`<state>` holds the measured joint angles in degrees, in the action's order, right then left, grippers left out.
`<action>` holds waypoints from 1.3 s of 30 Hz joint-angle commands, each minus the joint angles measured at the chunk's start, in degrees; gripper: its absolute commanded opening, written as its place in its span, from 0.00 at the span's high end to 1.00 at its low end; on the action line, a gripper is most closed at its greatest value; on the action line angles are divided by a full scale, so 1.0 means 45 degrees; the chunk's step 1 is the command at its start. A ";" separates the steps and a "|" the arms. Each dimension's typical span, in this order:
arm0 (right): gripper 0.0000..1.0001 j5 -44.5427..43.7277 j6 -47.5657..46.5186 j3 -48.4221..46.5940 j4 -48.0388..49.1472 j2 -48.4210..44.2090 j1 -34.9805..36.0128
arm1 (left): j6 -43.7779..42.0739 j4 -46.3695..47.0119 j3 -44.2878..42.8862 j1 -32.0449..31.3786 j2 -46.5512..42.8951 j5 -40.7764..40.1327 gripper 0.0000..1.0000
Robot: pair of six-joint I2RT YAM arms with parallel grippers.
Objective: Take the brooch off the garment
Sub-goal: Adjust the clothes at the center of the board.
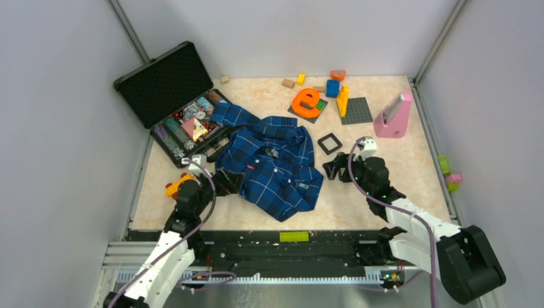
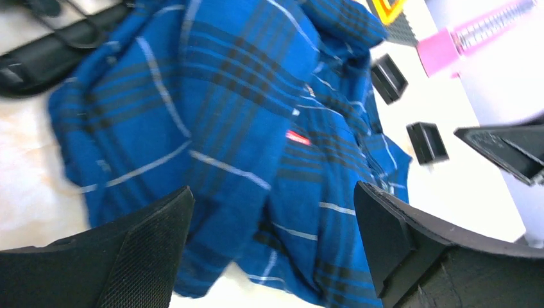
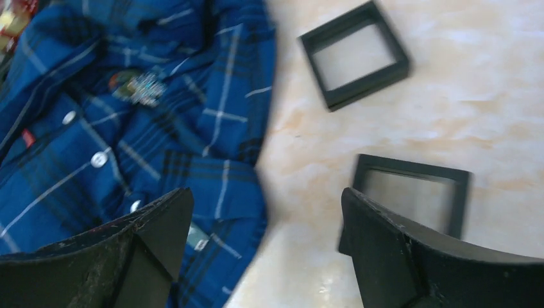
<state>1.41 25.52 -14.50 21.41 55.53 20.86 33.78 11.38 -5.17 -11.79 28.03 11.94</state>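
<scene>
My right claw (image 3: 264, 205): jaws apart, lower frame, above the shirt's (image 3: 212, 128) edge, seemingly lining up on the brooch (image 3: 138, 88), pinned to cloth upper left, above the buttons (image 3: 98, 158). My left claw (image 2: 272, 192): jaws apart over the shirt, likely to steady it.

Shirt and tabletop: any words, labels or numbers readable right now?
"e": only the shape of the orange block, not print.
Too blurred to read: the red tag on the shirt.
Too small to read: the pale tag near the shirt's edge.
Nothing else is legible.
</scene>
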 commanded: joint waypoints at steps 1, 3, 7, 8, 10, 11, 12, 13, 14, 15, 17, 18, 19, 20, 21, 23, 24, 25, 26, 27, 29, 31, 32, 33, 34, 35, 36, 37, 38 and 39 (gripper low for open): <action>0.15 0.1290 -0.1076 -0.1032 0.1334 0.1069 0.1035 | -0.0656 0.0970 -0.1175 -0.1818 0.0670 -0.0912 0.03; 0.22 0.1437 -0.1204 -0.1317 0.1212 0.1532 0.1226 | -0.0555 0.0433 -0.1808 -0.2561 0.1411 -0.1259 0.06; 0.25 0.0683 -0.1669 -0.2114 0.0207 0.2391 0.1982 | -0.0533 -0.0970 -0.3161 -0.3890 0.3291 -0.1828 0.07; 0.24 0.0424 -0.1733 -0.2305 -0.0079 0.2617 0.2129 | -0.0534 -0.1223 -0.3443 -0.4153 0.3684 -0.1975 0.07; 0.24 0.0111 -0.1661 -0.2652 -0.0501 0.3098 0.2190 | -0.0549 -0.1484 -0.3864 -0.4563 0.4320 -0.2034 0.07; 0.25 -0.0016 -0.1603 -0.2773 -0.0659 0.3355 0.2184 | -0.0553 -0.1729 -0.4109 -0.4686 0.4538 -0.2189 0.08; 0.26 -0.0010 -0.1590 -0.2903 -0.0835 0.3565 0.2181 | -0.0546 -0.2140 -0.4352 -0.4780 0.4724 -0.2469 0.08; 0.27 0.0066 -0.1589 -0.3066 -0.0940 0.3777 0.2202 | -0.0619 -0.2389 -0.4534 -0.4813 0.4832 -0.2899 0.08; 0.28 0.0142 -0.1567 -0.3140 -0.0997 0.3974 0.2200 | -0.0735 -0.2782 -0.4813 -0.4820 0.5009 -0.3386 0.07; 0.28 0.0271 -0.1557 -0.3224 -0.1006 0.4163 0.2219 | -0.0625 -0.3121 -0.5077 -0.4806 0.5293 -0.4133 0.04; 0.28 0.0338 -0.1683 -0.3408 -0.1156 0.4470 0.2366 | -0.0407 -0.4669 -0.6317 -0.4542 0.6075 -0.5601 0.02; 0.28 0.0146 -0.1798 -0.3480 -0.1214 0.4540 0.2637 | -0.0538 -0.5276 -0.6931 -0.4503 0.6454 -0.6260 0.02; 0.28 -0.0100 -0.1944 -0.3555 -0.1314 0.4651 0.2823 | -0.0788 -0.5633 -0.7459 -0.4488 0.6721 -0.6718 0.02; 0.28 -0.0248 -0.2021 -0.3669 -0.1468 0.4794 0.3008 | -0.1069 -0.5768 -0.7808 -0.4486 0.6889 -0.6969 0.02; 0.28 -0.0549 -0.2068 -0.3789 -0.1610 0.4983 0.3141 | -0.1358 -0.5753 -0.8047 -0.4489 0.6961 -0.7058 0.02; 0.30 -0.0792 -0.2113 -0.4079 -0.1876 0.5488 0.3274 | -0.2064 -0.5370 -0.8143 -0.4483 0.7112 -0.7045 0.02; 0.31 -0.0786 -0.2103 -0.4243 -0.1997 0.5751 0.3303 | -0.2285 -0.5295 -0.8255 -0.4441 0.7321 -0.7046 0.02; 0.33 -0.0802 -0.2105 -0.4390 -0.2108 0.5981 0.3341 | -0.2311 -0.5472 -0.8525 -0.4407 0.7681 -0.7232 0.02; 0.34 -0.0865 -0.2097 -0.4511 -0.2219 0.6223 0.3375 | -0.2311 -0.5818 -0.8813 -0.4406 0.8105 -0.7414 0.02; 0.34 -0.0914 -0.2109 -0.4658 -0.2367 0.6436 0.3414 | -0.2314 -0.6116 -0.9110 -0.4408 0.8551 -0.7534 0.02; 0.38 -0.1070 -0.2164 -0.4873 -0.2585 0.6743 0.3528 | -0.2256 -0.6439 -0.9439 -0.4391 0.9222 -0.7684 0.02; 0.51 -0.1200 -0.2267 -0.5047 -0.2779 0.6915 0.3657 | -0.2253 -0.6264 -0.9489 -0.4364 0.9624 -0.7460 0.02; 0.59 -0.1247 -0.2350 -0.5135 -0.2860 0.6942 0.3722 | -0.2265 -0.6101 -0.9478 -0.4300 0.9734 -0.7303 0.02; 0.67 -0.1348 -0.2414 -0.5180 -0.2938 0.6929 0.3782 | -0.2244 -0.5941 -0.9481 -0.4199 0.9895 -0.7198 0.02; 0.73 -0.1427 -0.2449 -0.5211 -0.2990 0.6876 0.3826 | -0.2183 -0.5806 -0.9492 -0.4062 1.0076 -0.7150 0.02; 0.78 -0.1480 -0.2465 -0.5183 -0.2989 0.6745 0.3840 | -0.1966 -0.5809 -0.9557 -0.3872 1.0306 -0.7210 0.02; 0.86 -0.1568 -0.2484 -0.5138 -0.2950 0.6611 0.3840 | -0.1709 -0.5844 -0.9608 -0.3613 1.0506 -0.7130 0.02; 0.94 -0.1681 -0.2450 -0.4999 -0.2881 0.6404 0.3840 | -0.1462 -0.5779 -0.9561 -0.3293 1.0650 -0.6822 0.02; 1.00 -0.1849 -0.2375 -0.4873 -0.2848 0.6156 0.3840 | -0.1268 -0.5520 -0.9387 -0.2977 1.0676 -0.6330 0.02; 1.00 -0.2134 -0.2222 -0.4728 -0.2825 0.5820 0.3840 | -0.1114 -0.5058 -0.9079 -0.2603 1.0615 -0.5594 0.06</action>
<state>-4.27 15.05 -35.70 8.34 86.30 37.45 25.63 -15.42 -46.17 -28.25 75.31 -19.14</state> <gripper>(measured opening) 0.048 0.980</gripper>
